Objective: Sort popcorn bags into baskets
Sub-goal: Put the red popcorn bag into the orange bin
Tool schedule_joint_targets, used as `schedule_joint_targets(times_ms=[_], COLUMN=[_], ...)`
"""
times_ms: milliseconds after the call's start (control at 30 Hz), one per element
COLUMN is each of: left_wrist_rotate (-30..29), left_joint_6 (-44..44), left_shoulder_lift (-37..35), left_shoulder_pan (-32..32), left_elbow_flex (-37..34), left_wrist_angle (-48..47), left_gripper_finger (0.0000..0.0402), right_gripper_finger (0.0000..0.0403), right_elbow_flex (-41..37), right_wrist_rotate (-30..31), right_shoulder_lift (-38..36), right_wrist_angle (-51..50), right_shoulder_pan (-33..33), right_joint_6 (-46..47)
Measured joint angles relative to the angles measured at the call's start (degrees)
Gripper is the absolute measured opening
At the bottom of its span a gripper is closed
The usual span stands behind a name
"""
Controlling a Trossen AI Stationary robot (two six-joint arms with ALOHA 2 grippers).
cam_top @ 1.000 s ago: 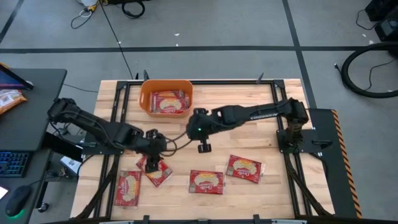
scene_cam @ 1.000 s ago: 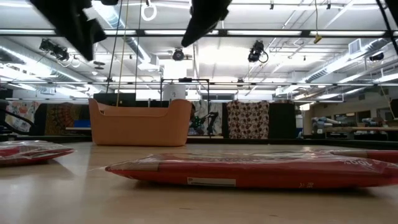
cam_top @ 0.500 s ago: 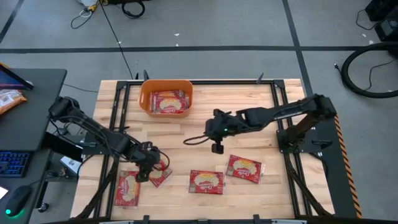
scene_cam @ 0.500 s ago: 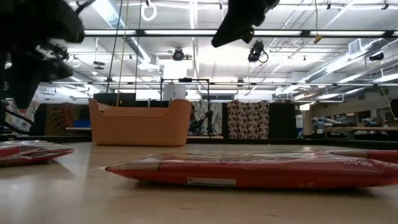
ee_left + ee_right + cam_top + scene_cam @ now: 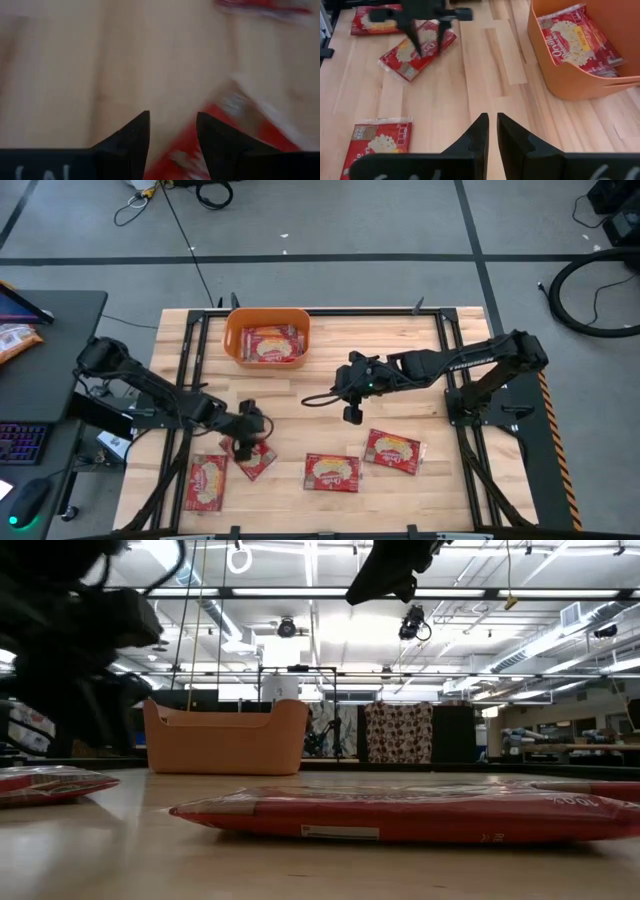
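The orange basket stands at the table's far edge with red popcorn bags lying inside. Several more bags lie flat near the table's near edge. My left gripper is open, pointing down, low over the far end of a tilted bag; I see no touch. My right gripper is shut and holds nothing, hanging above bare wood at the table's middle.
A dark cable sags below the right arm. Black frame rails run along the table's sides. A desk with a keyboard stands left of the table. In the low view one bag lies close in front.
My right gripper has drawn back from beside the basket toward the table's right. My left gripper has dropped lower over the tilted bag, dipping toward the near edge and coming back a little. The bags lie where they did.
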Motion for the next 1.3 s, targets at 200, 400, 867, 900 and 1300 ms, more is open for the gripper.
schedule_joint_targets(times_ms=[200, 400, 867, 900, 1300], left_wrist_rotate=[11.6, 30.6, 13.3, 9.2, 2.2], left_joint_6=[-2.5, -3.9, -0.9, -1.2, -8.2], left_shoulder_lift=[-0.6, -1.0, 3.4, 4.0, 5.8], left_shoulder_pan=[6.6, 6.1, 3.8, 4.1, 10.3], left_elbow_flex=[1.3, 5.7, 1.7, 1.6, 2.8], left_wrist_angle=[-0.5, -5.5, -10.5, -7.6, 11.7], left_gripper_finger=[0.0166, 0.0166, 0.0166, 0.0166, 0.0166], right_gripper_finger=[0.0042, 0.0042, 0.0042, 0.0042, 0.0042], right_elbow_flex=[0.4, 0.5, 0.5, 0.5, 0.5], right_wrist_rotate=[0.0, -0.2, -0.2, -0.2, 0.0], right_shoulder_lift=[0.0, 0.0, 0.0, 0.0, 0.7], right_wrist_angle=[-0.4, -0.5, 0.1, 0.2, 0.4], right_shoulder_pan=[0.0, 0.0, -0.1, -0.1, -0.4], right_joint_6=[0.1, 0.4, -0.7, -0.7, -1.0])
